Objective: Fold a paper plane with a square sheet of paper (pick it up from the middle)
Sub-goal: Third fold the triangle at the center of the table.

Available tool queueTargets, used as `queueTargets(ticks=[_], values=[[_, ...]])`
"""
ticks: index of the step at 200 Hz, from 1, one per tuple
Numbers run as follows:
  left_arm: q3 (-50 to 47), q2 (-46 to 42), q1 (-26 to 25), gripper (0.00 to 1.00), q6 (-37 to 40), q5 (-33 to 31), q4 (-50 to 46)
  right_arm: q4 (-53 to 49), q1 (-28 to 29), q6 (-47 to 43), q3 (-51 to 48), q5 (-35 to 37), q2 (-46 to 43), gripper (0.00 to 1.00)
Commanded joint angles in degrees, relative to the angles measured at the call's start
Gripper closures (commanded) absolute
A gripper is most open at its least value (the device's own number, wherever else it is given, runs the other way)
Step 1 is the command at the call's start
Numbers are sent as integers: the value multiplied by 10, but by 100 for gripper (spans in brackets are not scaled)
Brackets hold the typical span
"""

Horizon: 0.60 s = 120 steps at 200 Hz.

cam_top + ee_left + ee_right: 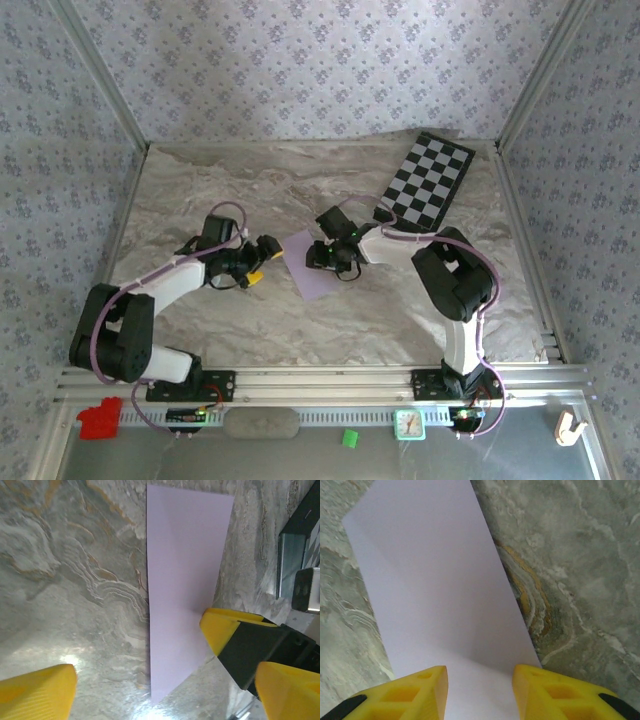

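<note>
Marbled table [200, 180] holds paper [310, 268], long axis near-far.

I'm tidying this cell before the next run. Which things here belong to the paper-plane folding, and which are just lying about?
Job in hand: lilac paper, partly folded.
Lying about: chequered board; red object; green cube; small clock; pale hook.

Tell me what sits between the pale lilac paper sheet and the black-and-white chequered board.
The right gripper and its wrist, over the edge of the pale lilac paper sheet; then marbled table up to the black-and-white chequered board. The top view shows this.
</note>
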Motion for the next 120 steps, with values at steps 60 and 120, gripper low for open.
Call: queueTargets(ticks=[60,120], values=[[19,66,-62,46,-44,31,23,8,-1,59,-53,-6,25,60],[19,88,-85,61,-54,16,42,9,-3,56,-60,-11,22,60]])
